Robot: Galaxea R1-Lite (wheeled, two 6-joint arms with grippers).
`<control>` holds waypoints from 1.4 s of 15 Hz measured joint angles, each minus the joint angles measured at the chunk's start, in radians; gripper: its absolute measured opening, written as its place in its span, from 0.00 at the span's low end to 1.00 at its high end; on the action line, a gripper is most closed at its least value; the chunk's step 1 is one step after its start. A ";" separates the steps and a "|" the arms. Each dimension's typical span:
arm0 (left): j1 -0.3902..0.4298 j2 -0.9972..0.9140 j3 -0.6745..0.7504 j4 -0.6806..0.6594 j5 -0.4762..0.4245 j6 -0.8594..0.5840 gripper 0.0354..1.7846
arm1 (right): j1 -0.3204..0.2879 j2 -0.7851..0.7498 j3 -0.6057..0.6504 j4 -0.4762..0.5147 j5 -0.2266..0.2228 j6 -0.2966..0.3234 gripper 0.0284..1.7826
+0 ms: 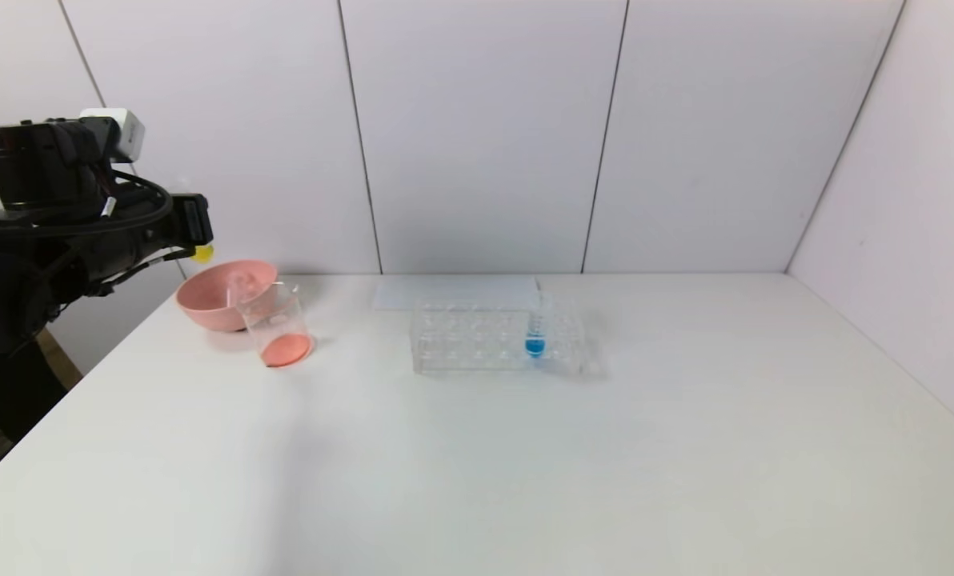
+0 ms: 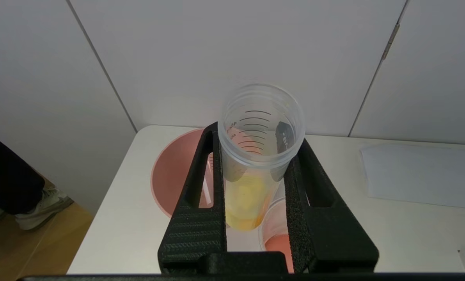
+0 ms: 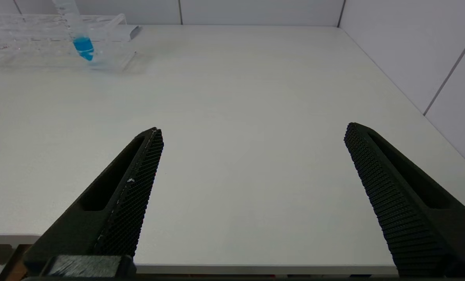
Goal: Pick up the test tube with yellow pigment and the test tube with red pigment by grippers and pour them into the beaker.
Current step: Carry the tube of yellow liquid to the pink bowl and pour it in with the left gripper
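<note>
At the far left, above the table's left edge, the left gripper (image 2: 256,156) is clamped tight on the tube with yellow pigment (image 2: 256,156), its two black fingers (image 2: 201,203) pressing the clear wall from either side. The tube sits mouth toward the wrist camera, its yellow liquid pooled at the rounded base, so it appears upright or close to it, probably to keep the liquid from spilling before the pour. In the head view only a yellow dot (image 1: 202,254) shows past the arm, up beside the wall and well above the pink bowl (image 1: 221,292).

Just right of and nearer than the bowl stands the beaker (image 1: 277,328), touching or nearly touching the bowl's rim (the exact contact is hard to tell). Orange-red liquid already lies in its bottom, which suggests the red pour is done and the yellow one remains. The emptied red tube lies in the bowl.

Toward the middle lies the clear rack (image 1: 497,336), with one tube of blue liquid (image 1: 535,336) standing in it and a pale sheet (image 1: 457,292) behind it.

The right gripper (image 3: 252,164) hangs low over the near right part of the table (image 3: 256,97), fingers spread wide and holding nothing. The table around it is bare, leaving free room; the left side is tighter, with wall, bowl and table edge close.
</note>
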 joint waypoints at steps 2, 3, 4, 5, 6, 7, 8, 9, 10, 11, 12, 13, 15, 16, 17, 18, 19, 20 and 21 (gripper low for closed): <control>0.020 -0.003 0.012 -0.002 -0.015 0.000 0.23 | 0.000 0.000 0.000 0.000 0.000 0.000 0.95; 0.029 -0.006 0.019 -0.003 -0.015 0.000 0.23 | 0.000 0.000 0.000 0.000 0.000 0.000 0.95; 0.038 -0.010 0.025 -0.003 -0.016 0.000 0.23 | 0.000 0.000 0.000 0.000 0.000 0.000 0.95; 0.048 -0.014 0.031 -0.003 -0.016 0.000 0.23 | 0.000 0.000 0.000 0.000 0.000 0.000 0.95; 0.057 -0.019 0.037 -0.003 -0.021 0.000 0.23 | 0.000 0.000 0.000 0.000 0.000 0.000 0.95; 0.063 -0.024 0.041 -0.003 -0.029 0.000 0.23 | 0.000 0.000 0.000 0.000 0.000 0.000 0.95; 0.068 -0.029 0.043 -0.005 -0.042 0.001 0.23 | 0.000 0.000 0.000 0.000 0.000 0.000 0.95; 0.072 -0.035 0.047 -0.005 -0.045 0.000 0.23 | 0.000 0.000 0.000 0.000 0.000 0.000 0.95; 0.073 -0.039 0.054 -0.009 -0.044 0.000 0.23 | 0.000 0.000 0.000 0.000 0.000 0.000 0.95; 0.073 -0.042 0.064 -0.021 -0.045 0.000 0.23 | 0.000 0.000 0.000 0.000 0.000 0.000 0.95; 0.073 -0.044 0.073 -0.040 -0.051 0.000 0.23 | 0.000 0.000 0.000 0.000 0.000 0.000 0.95; 0.073 -0.044 0.081 -0.056 -0.060 0.000 0.23 | 0.000 0.000 0.000 0.000 0.000 0.000 0.95; 0.073 -0.041 0.093 -0.069 -0.078 -0.001 0.23 | 0.000 0.000 0.000 0.000 0.000 0.000 0.95; 0.072 -0.039 0.096 -0.069 -0.084 -0.001 0.23 | 0.000 0.000 0.000 0.000 0.000 0.000 0.95; 0.071 -0.039 0.097 -0.069 -0.084 -0.001 0.23 | 0.000 0.000 0.000 0.000 0.000 0.000 0.95; 0.070 -0.038 0.099 -0.070 -0.085 -0.001 0.23 | 0.000 0.000 0.000 0.000 0.000 0.000 0.95; 0.069 -0.038 0.103 -0.070 -0.085 -0.001 0.23 | 0.000 0.000 0.000 0.000 0.000 0.000 0.95; 0.069 -0.039 0.108 -0.072 -0.086 -0.001 0.23 | 0.000 0.000 0.000 0.000 0.000 0.000 0.95; 0.069 -0.039 0.110 -0.074 -0.087 -0.002 0.23 | 0.000 0.000 0.000 0.000 0.000 0.000 0.95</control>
